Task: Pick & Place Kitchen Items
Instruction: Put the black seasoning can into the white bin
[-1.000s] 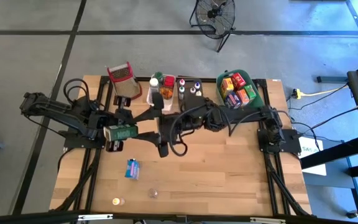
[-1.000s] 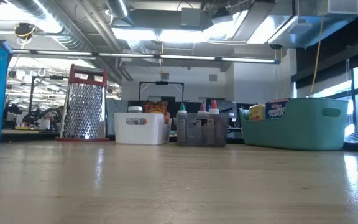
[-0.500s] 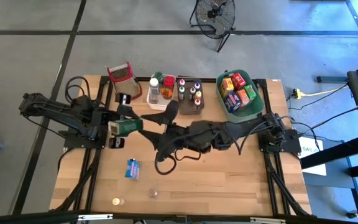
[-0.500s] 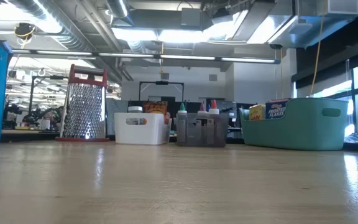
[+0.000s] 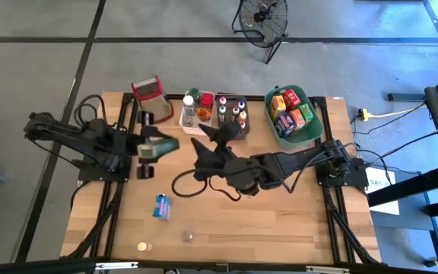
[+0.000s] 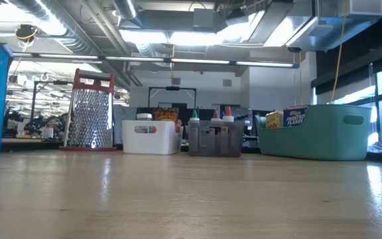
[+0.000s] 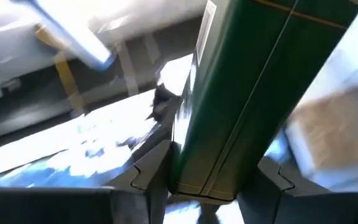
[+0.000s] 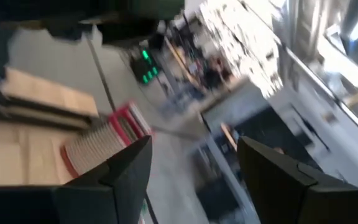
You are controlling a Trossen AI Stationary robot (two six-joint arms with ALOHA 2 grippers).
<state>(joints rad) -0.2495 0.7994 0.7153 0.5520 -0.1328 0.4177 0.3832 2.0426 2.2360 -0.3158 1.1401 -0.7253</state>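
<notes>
The left gripper (image 5: 147, 151) is clamped on a dark green rectangular carton (image 5: 158, 148), lifted off the wooden table (image 5: 280, 213); in its wrist view the carton (image 7: 253, 93) fills the gap between the two dark fingers (image 7: 151, 171), both pressed against its sides. Just beyond that gripper, toward the table's far edge, stands a red-handled metal box grater (image 5: 147, 94), with a white bin (image 5: 192, 118) of jars beside it. On the near side of the gripper a small blue packet (image 5: 161, 205) stands upright on the wood. The right gripper (image 5: 217, 134) hovers over mid-table, fingers (image 8: 129, 165) spread apart with nothing between them, close to a grey tray of capped bottles (image 5: 233, 114). Farther out sits a green bin of coloured boxes (image 5: 293, 114).
</notes>
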